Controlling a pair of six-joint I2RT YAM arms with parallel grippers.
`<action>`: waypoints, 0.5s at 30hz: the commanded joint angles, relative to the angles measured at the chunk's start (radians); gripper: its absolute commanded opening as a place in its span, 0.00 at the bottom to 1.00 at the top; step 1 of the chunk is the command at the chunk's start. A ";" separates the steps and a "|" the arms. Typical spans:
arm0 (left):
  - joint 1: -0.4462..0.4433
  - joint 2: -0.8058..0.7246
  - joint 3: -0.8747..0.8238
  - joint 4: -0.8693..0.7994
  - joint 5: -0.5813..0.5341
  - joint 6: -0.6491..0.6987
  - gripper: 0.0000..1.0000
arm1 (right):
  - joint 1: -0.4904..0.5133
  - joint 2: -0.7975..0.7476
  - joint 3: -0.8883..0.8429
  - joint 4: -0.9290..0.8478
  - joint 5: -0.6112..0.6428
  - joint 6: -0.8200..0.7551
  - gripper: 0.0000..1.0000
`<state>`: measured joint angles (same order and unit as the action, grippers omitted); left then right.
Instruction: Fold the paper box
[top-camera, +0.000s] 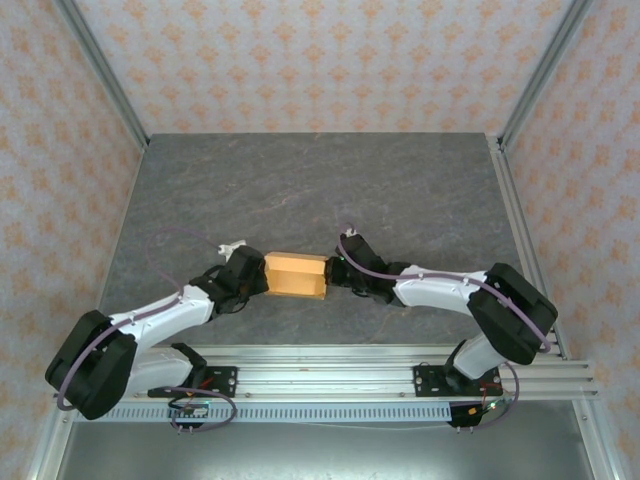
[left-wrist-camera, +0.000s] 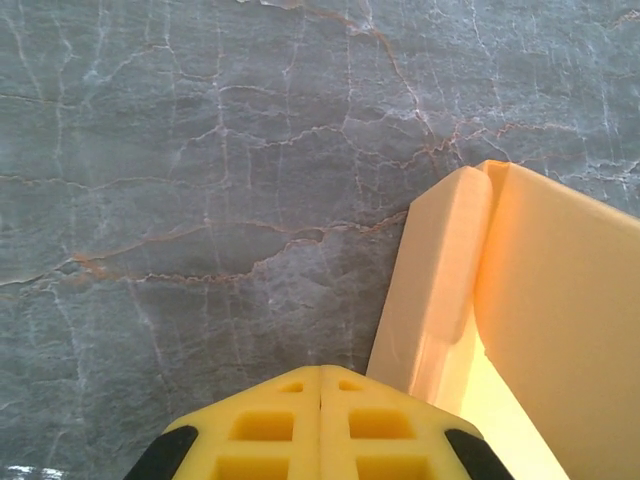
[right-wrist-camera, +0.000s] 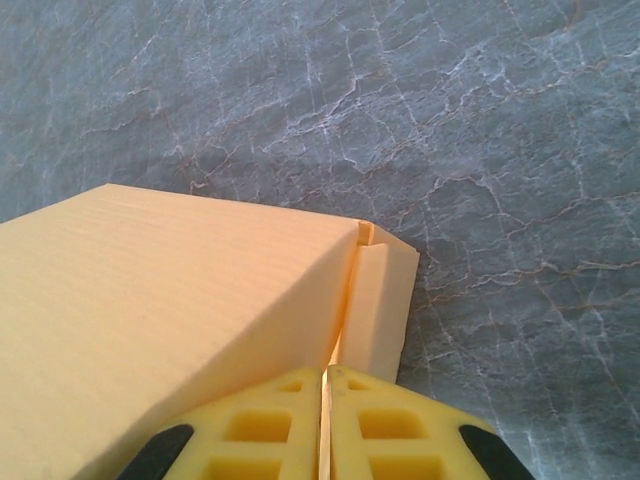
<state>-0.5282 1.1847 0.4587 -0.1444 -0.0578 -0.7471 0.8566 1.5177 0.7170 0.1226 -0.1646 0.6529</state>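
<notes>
Left jaws: pressed flat together, nothing between them; left gripper (left-wrist-camera: 320, 400) tip-on beside the left end of the box (top-camera: 295, 275).
Right jaws: closed to a hairline; right gripper (right-wrist-camera: 326, 400) at the right end, in line with the slit between the end flaps (right-wrist-camera: 385, 300); impossible to tell whether any card is caught in that hairline.
Box, form: tan card, still open, its inside showing, lying between the two grippers.
Box, place: about midway between the left and right edges of the table (top-camera: 300, 180), nearer the near edge than the far.
Table: grey marbled top.
Step in hand, judged: pressing the end flaps home.
Doing it well: push from both ends evenly and at once, so that the box neither slides nor skews; closed tips square on the flaps; light force, thin card creasing easily.
Count: box, one; grippers, two; table, one.
</notes>
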 joint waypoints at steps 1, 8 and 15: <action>-0.007 -0.027 -0.011 -0.024 -0.054 -0.013 0.05 | 0.016 -0.007 0.017 -0.049 0.049 -0.025 0.10; -0.007 -0.195 -0.050 -0.028 -0.021 0.074 0.27 | 0.018 -0.010 0.023 -0.062 0.052 -0.038 0.10; -0.007 -0.205 -0.092 -0.043 0.018 0.077 0.37 | 0.022 -0.009 0.032 -0.083 0.060 -0.042 0.10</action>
<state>-0.5285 0.9730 0.4011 -0.1715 -0.0566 -0.6792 0.8703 1.5177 0.7204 0.0700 -0.1364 0.6266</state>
